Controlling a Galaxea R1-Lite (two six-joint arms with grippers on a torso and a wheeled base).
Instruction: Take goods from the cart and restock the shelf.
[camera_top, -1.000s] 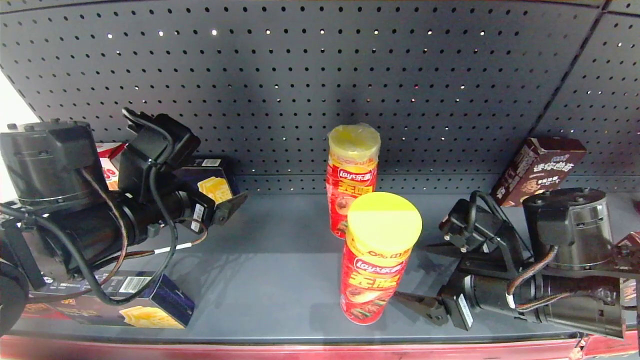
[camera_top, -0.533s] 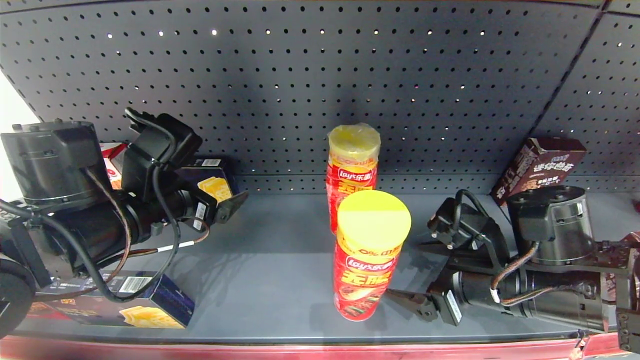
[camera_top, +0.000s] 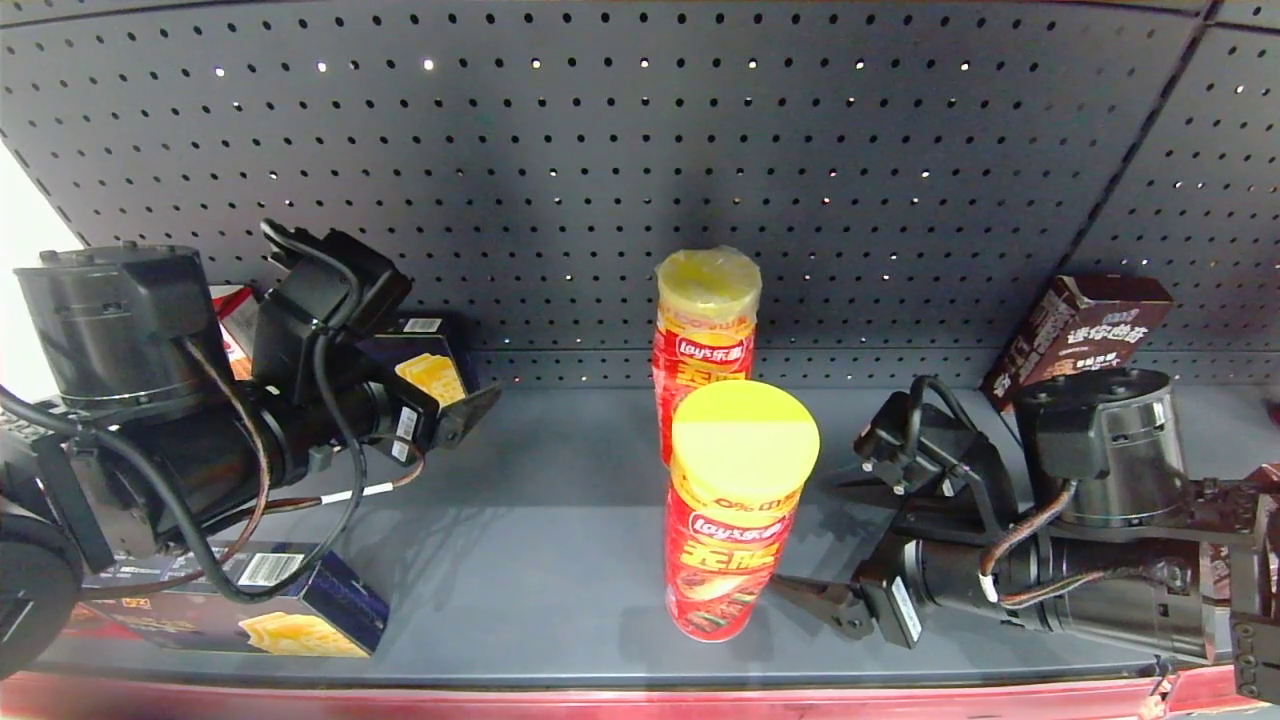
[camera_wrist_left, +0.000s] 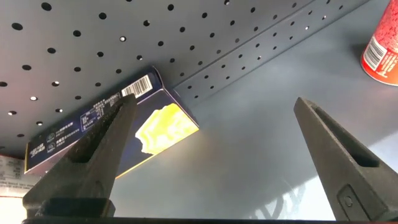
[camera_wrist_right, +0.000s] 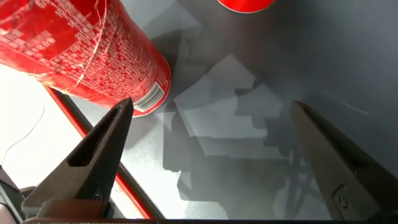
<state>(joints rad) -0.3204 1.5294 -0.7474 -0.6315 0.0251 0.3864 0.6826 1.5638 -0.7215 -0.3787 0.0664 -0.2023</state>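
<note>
Front chip can (camera_top: 740, 510): we see it upright near the front edge of the shelf (camera_top: 550, 540), about midway along it, with its yellow lid on.
Rear chip can (camera_top: 705, 330): upright directly behind the first, close to the pegboard back panel (camera_top: 600, 150).
Right end effector (camera_wrist_right: 211, 106): fingers spread wide and empty, low over the shelf. One finger is just beside the front can's base, on the side toward the shelf's right end; we cannot tell whether they touch.
Left end effector (camera_wrist_left: 214, 106): fingers spread wide and empty, toward the back left, facing a navy cracker box (camera_wrist_left: 106, 127) by the back panel.
Other goods: a second navy cracker box (camera_top: 300, 605) lies at the front left corner. A brown box (camera_top: 1075, 340) leans at the back right.
</note>
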